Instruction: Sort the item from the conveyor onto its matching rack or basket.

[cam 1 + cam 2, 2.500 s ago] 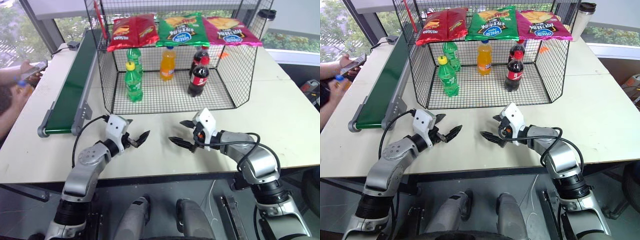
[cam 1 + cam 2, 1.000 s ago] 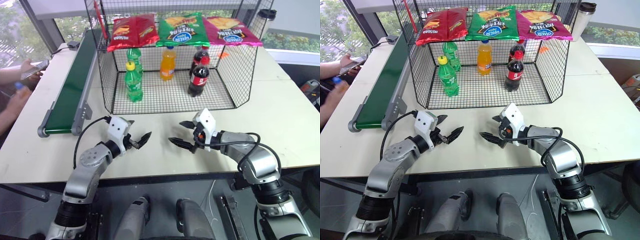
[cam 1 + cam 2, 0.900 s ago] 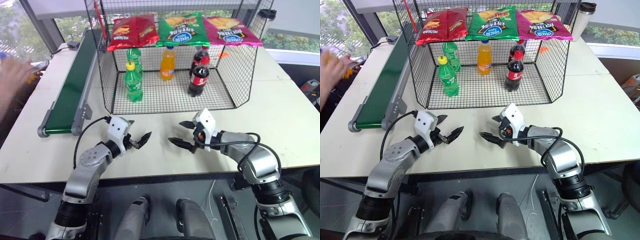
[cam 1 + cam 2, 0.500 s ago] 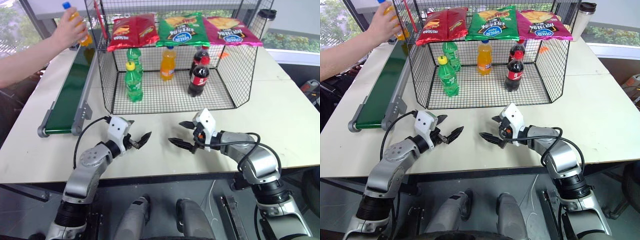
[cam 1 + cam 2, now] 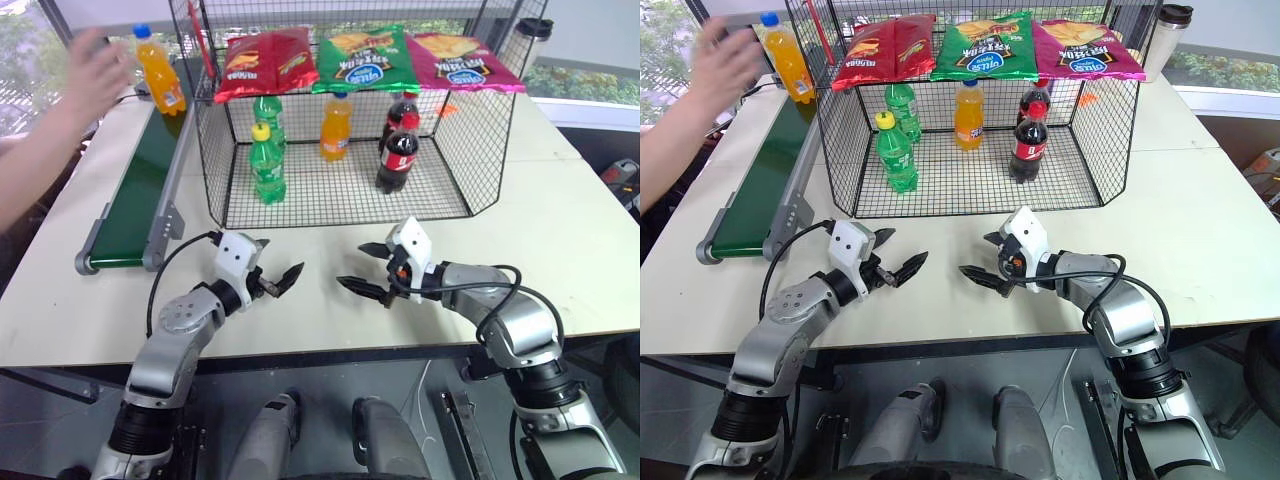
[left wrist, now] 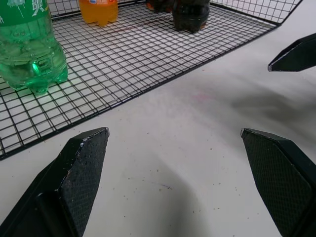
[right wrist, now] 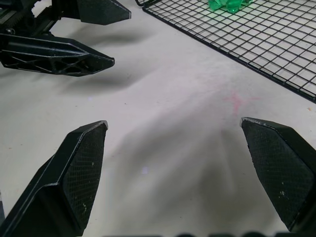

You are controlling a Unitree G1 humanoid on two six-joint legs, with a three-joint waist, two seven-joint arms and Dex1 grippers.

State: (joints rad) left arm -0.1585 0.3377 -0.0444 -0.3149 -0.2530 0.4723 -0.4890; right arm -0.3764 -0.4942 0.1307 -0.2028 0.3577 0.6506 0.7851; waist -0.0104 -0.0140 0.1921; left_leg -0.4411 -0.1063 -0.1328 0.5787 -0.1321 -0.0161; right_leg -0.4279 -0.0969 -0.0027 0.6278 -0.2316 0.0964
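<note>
Both pincers, left and right, are standing apart and empty while we are judging the orange soda bottle full, rigid, slippery, best clasped mid-body below its cap.

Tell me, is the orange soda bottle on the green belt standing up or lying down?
Standing up: the orange soda bottle has its blue cap on top.
</note>
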